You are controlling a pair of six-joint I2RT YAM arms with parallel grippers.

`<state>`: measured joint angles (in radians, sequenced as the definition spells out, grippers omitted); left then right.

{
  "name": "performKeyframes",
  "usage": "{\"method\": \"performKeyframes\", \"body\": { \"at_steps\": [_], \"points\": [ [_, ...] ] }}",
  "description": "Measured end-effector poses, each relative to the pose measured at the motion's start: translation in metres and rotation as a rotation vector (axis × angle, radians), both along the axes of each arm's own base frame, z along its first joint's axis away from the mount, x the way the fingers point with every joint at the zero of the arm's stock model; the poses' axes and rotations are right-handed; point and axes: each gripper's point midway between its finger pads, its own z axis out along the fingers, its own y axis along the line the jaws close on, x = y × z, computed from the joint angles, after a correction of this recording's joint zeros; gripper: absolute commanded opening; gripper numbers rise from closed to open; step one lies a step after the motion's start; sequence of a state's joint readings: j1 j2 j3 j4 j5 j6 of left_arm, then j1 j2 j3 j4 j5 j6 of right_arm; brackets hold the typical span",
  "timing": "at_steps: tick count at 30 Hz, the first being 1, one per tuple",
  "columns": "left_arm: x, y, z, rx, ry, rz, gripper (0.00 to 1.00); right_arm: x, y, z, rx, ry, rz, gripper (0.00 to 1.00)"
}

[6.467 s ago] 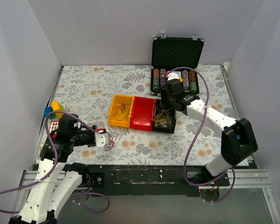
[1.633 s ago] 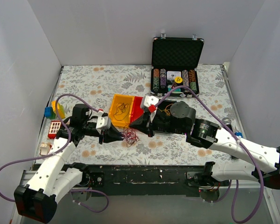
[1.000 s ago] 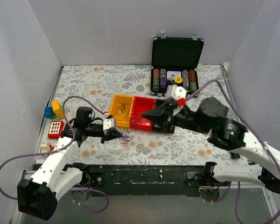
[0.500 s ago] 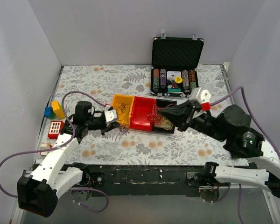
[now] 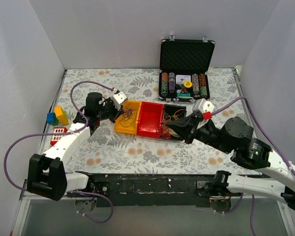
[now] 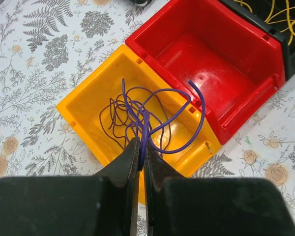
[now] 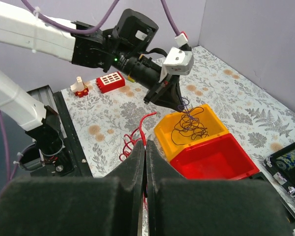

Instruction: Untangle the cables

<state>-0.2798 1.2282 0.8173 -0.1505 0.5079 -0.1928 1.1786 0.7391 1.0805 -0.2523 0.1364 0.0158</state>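
The cables are split up. A dark purple cable [image 6: 160, 115] hangs in loops from my left gripper [image 6: 141, 147], which is shut on it right over the yellow bin [image 6: 83, 101]. In the top view that gripper [image 5: 120, 112] is at the yellow bin's [image 5: 119, 129] left end. My right gripper [image 7: 145, 143] is shut on a thin red cable [image 7: 131, 140] that dangles above the table. From above, this gripper [image 5: 170, 129] is at the front of the black bin [image 5: 183, 127], where yellow cables [image 5: 176, 116] lie.
A red bin [image 5: 151, 118] stands between the yellow and black ones. An open poker chip case [image 5: 187, 54] is at the back. Toy blocks [image 5: 56, 116] and a red piece [image 5: 58, 132] lie at the left edge.
My left gripper has carried the purple cable back and slightly down, from in front of the yellow bin to over it. The right gripper has risen with the red cable.
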Motion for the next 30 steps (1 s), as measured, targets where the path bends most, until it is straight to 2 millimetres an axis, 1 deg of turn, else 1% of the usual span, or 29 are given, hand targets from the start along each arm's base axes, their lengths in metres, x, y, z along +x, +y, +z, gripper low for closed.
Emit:
{"method": "performKeyframes", "body": {
  "at_steps": [1, 2, 3, 6, 7, 9, 10, 12, 13, 15, 17, 19, 20, 21, 23, 25, 26, 28, 30],
  "points": [
    [0.004, 0.0, -0.002, 0.003, 0.006, 0.009, 0.1, 0.0, 0.0, 0.0, 0.006, 0.003, 0.0, 0.01],
    [0.007, 0.0, -0.003, 0.004, 0.008, 0.016, 0.3, 0.0, 0.0, 0.0, 0.013, 0.004, 0.0, 0.01],
    [0.01, 0.001, -0.004, 0.006, 0.004, 0.023, 0.43, 0.0, 0.001, -0.002, 0.014, 0.008, 0.0, 0.01],
    [0.018, 0.001, -0.005, 0.015, 0.006, 0.037, 0.6, 0.0, 0.003, -0.01, 0.005, 0.027, 0.001, 0.01],
    [0.022, 0.001, -0.005, 0.019, 0.01, 0.044, 0.62, 0.0, 0.004, -0.012, 0.003, 0.033, 0.001, 0.01],
    [0.028, 0.001, -0.003, 0.02, 0.016, 0.057, 0.75, 0.001, 0.006, -0.018, -0.008, 0.043, 0.0, 0.01],
    [0.03, 0.0, -0.002, 0.02, 0.014, 0.056, 0.77, 0.001, 0.007, -0.019, -0.011, 0.046, 0.0, 0.01],
    [0.026, 0.0, 0.002, 0.017, 0.012, 0.043, 0.8, 0.002, 0.009, -0.02, -0.014, 0.05, 0.0, 0.01],
    [0.021, -0.002, 0.006, 0.007, 0.01, 0.023, 0.82, 0.002, 0.01, -0.021, -0.015, 0.053, 0.0, 0.01],
    [0.007, -0.01, 0.023, -0.028, -0.015, -0.047, 0.86, 0.003, 0.013, -0.023, -0.015, 0.06, 0.001, 0.01],
    [-0.014, -0.019, 0.047, -0.072, -0.06, -0.142, 0.87, 0.004, 0.018, -0.029, -0.025, 0.071, 0.006, 0.01],
    [-0.043, -0.03, 0.078, -0.134, -0.123, -0.262, 0.88, 0.005, 0.024, -0.034, -0.032, 0.079, 0.013, 0.01],
    [-0.062, -0.036, 0.096, -0.17, -0.166, -0.335, 0.87, 0.005, 0.027, -0.038, -0.04, 0.085, 0.017, 0.01],
    [-0.079, -0.04, 0.109, -0.198, -0.197, -0.396, 0.87, 0.005, 0.03, -0.042, -0.049, 0.09, 0.023, 0.01],
    [-0.106, -0.047, 0.126, -0.239, -0.236, -0.498, 0.85, 0.006, 0.037, -0.047, -0.062, 0.099, 0.034, 0.01],
    [-0.13, -0.053, 0.134, -0.274, -0.238, -0.59, 0.82, 0.006, 0.043, -0.049, -0.065, 0.106, 0.047, 0.01],
    [-0.138, -0.055, 0.136, -0.288, -0.231, -0.624, 0.79, 0.005, 0.046, -0.05, -0.066, 0.11, 0.053, 0.01],
    [-0.148, -0.057, 0.136, -0.309, -0.204, -0.67, 0.74, 0.004, 0.051, -0.052, -0.065, 0.116, 0.067, 0.01],
    [-0.153, -0.06, 0.13, -0.321, -0.159, -0.694, 0.7, 0.003, 0.056, -0.053, -0.063, 0.122, 0.081, 0.01]
  ]
}}
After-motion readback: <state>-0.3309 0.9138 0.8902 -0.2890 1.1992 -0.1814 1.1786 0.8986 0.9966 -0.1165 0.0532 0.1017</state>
